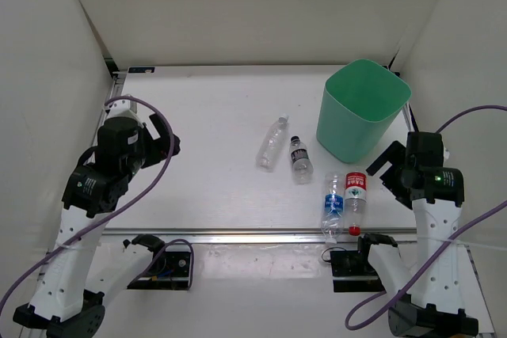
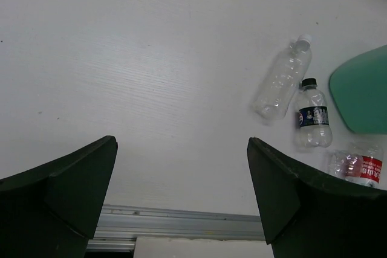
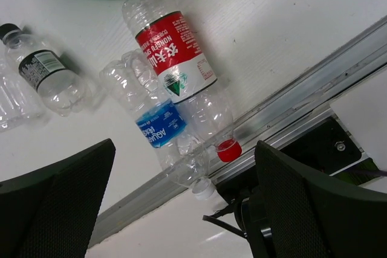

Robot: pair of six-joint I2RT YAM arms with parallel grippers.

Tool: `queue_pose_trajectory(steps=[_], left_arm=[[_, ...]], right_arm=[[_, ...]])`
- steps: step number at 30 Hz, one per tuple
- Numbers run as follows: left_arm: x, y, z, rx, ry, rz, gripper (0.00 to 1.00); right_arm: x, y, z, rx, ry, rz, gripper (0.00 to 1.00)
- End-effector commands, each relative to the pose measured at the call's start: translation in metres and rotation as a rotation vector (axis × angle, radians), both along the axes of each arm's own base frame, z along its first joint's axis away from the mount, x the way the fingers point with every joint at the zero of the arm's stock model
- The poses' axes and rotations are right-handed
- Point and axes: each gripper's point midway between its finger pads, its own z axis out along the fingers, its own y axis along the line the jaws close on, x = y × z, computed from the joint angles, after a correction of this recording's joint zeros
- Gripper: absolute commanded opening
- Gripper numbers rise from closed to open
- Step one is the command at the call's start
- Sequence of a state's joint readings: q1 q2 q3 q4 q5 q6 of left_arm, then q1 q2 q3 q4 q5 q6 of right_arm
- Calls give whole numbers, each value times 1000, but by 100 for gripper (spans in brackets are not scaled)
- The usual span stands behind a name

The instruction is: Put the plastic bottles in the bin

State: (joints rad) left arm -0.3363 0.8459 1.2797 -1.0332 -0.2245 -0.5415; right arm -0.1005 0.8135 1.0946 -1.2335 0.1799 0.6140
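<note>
All four bottles lie on their sides on the tabletop (image 1: 198, 187) and none is in the bin (image 1: 347, 138), so I judge the task is at its first pick. The mint-green bin stands upright at the far right. The red-labelled bottle (image 3: 175, 58) and the blue-labelled bottle (image 3: 158, 126) lie just in front of it, pressed side by side. Their caps point toward the aluminium rail (image 1: 238, 235) at the near edge. The black-labelled bottle (image 1: 299, 157) and the plain white-capped bottle (image 1: 272, 142) lie further left, near the middle, close beside each other.

The right fingers (image 3: 302, 197) are spread wide and grip nothing; they hang over the red and blue pair. The left fingers (image 2: 60, 191) are likewise wide apart and empty, above bare tabletop well to the left of the bottles.

The likely next move is for the right arm to come down on one bottle of the near pair, probably the red one, since it lies on the outer side. Because the two touch, one finger must slip into the seam between them or nudge them apart, then close across the body without crushing the soft plastic
</note>
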Motion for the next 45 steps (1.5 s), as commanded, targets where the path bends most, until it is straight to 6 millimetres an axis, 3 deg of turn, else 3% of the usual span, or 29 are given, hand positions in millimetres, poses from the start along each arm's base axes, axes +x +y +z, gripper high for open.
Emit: queue_pose_trajectory(steps=[1,6,9,12,14,17,20,23,32,37,45], left_arm=[[-7,3,-2,-9,-7,11,100],[-8,3,-5,-16,-4,16,100],[-7,3,-4,-15,-22,11,100],[-8,2,-4,-22,-29,3,100],[-7,0,-5,-20,-31,-11,100],[-7,0,-5,-12,-31,-15,100],[-6,1,-9,-2,-16,-7,100],[-8,2,-11,1,-7,-7,100],[-12,-2,-22,-9,35,-27,100],[-15,-2,-25,-19,54,-17,100],[-16,-6,-32,-37,86,-22,100]], right_arm=[[-8,8,-5,25,41,61,100],[-21,18,-18,45,126,126,100],[-16,24,-15,77,133,142,100],[-16,30,-28,119,230,153,100],[-8,36,-29,149,201,170,100],[2,49,-39,224,143,170,100],[-3,58,-62,284,201,125,100],[-8,51,-83,262,240,57,100],[9,13,-105,78,271,-72,100],[22,8,-113,54,286,-71,100],[22,6,-139,56,355,-81,100]])
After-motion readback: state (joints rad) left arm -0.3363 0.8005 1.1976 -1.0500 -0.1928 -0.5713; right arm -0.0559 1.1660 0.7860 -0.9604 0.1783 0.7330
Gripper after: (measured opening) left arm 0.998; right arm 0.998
